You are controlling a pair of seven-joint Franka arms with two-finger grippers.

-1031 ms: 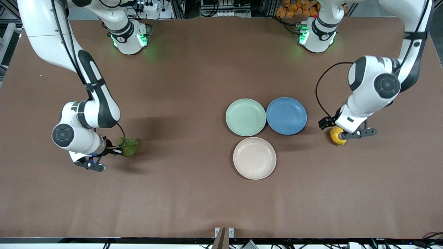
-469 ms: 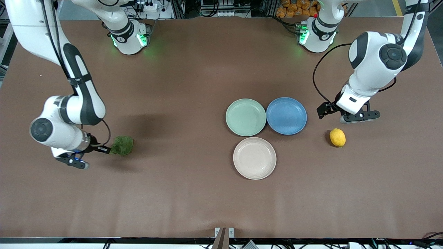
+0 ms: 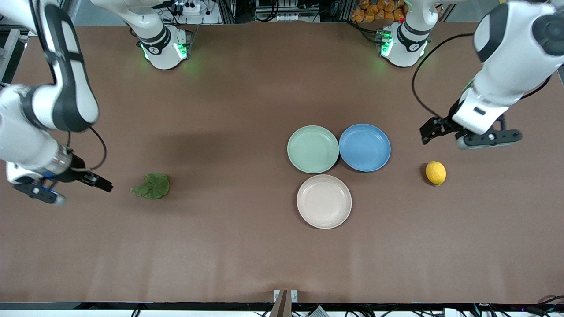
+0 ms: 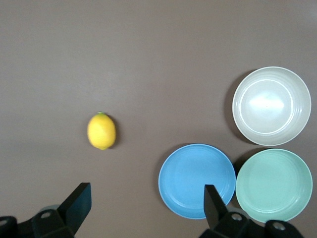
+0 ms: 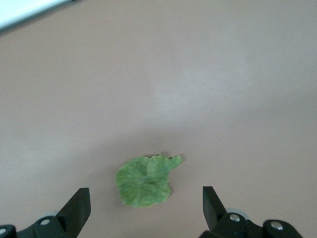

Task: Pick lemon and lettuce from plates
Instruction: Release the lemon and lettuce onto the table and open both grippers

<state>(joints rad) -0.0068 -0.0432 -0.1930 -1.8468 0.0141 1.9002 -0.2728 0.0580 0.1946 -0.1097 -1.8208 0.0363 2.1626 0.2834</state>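
Note:
The lemon lies on the bare table toward the left arm's end, beside the blue plate; it shows in the left wrist view. The lettuce lies on the table toward the right arm's end, also in the right wrist view. The mint plate and the beige plate are empty at mid-table. My left gripper is open and empty, raised over the table by the lemon. My right gripper is open and empty, raised beside the lettuce.
An empty blue plate touches the mint plate on the side toward the left arm's end. The beige plate sits nearer the front camera than both. The arm bases stand along the table's back edge.
The right gripper has opened and let go, and both grippers have lifted away outward. The lemon and the lettuce now lie free on the table; the lemon has shifted slightly.

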